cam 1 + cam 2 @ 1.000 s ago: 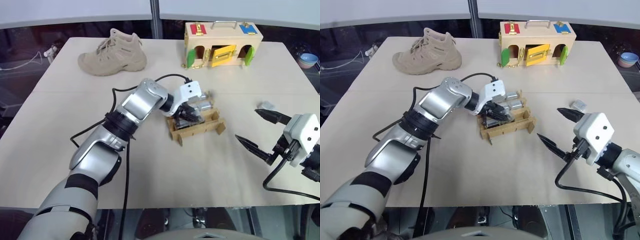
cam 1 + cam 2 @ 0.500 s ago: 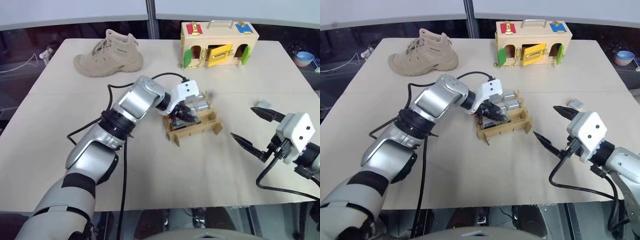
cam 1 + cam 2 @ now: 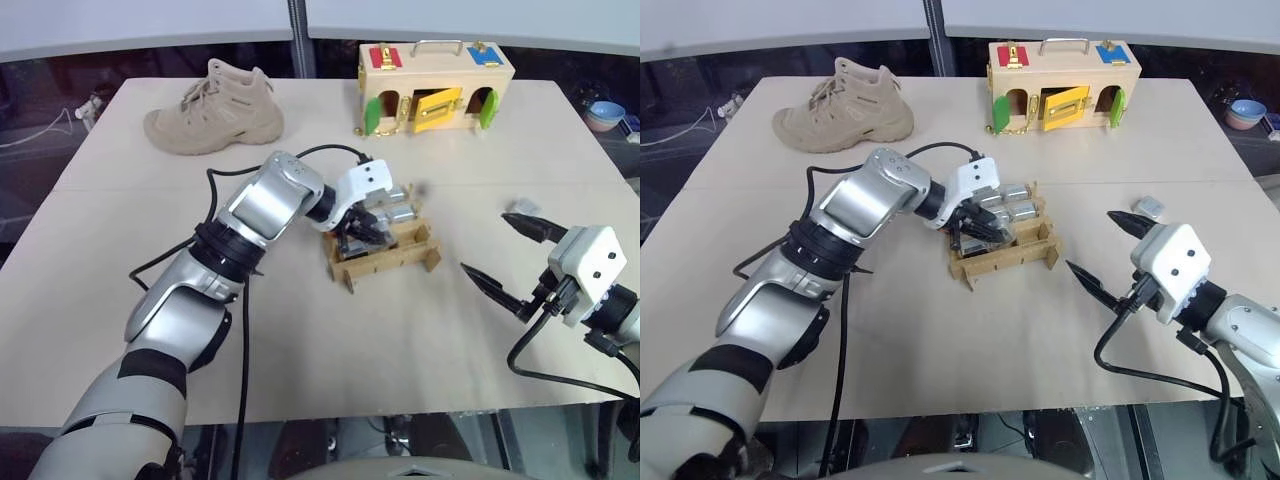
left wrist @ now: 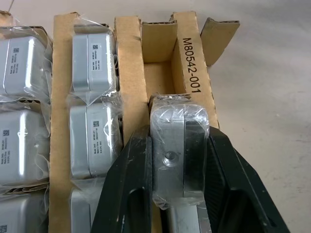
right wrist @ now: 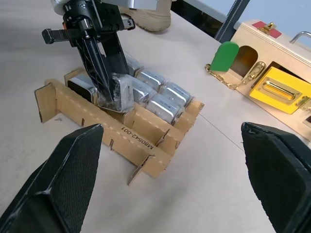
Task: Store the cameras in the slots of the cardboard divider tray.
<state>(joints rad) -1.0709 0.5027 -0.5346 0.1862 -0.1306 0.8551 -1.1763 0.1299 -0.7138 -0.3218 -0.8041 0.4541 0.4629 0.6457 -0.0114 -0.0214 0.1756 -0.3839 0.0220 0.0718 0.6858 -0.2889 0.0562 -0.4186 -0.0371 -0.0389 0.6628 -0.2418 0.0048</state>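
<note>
1. Nearest me, my right gripper (image 3: 497,258) hangs over the bare pale wooden table (image 3: 330,350), its two black fingers spread wide and holding nothing, well apart from the tray.

2. Further in, near the table's middle, sits the small brown cardboard divider tray (image 3: 385,258) with its grid of interlocking strips. My left gripper (image 4: 177,160) is over its near row, clenched on one small silver-grey boxy camera wrapped in clear film (image 4: 179,145).

3. In the left wrist view that held camera stands partly down in a slot of the row printed with a code. Whether it is fully seated I cannot tell. The slot just past it in that row is empty.

4. The two rows beyond hold more film-wrapped silver-grey cameras (image 4: 93,133), lying side by side, at least five showing. I judge the job is mostly done.

5. What is left, as I read it: seat this camera, let go, and fill the open slot. One small pale wrapped item (image 3: 524,208) lies loose on the table beyond my right gripper; it could be another camera, though it is too small to be sure.

6. Farthest away stand a tan suede lace-up boot (image 3: 216,107) and a wooden latch box with coloured doors (image 3: 435,72), neither part of this job.
</note>
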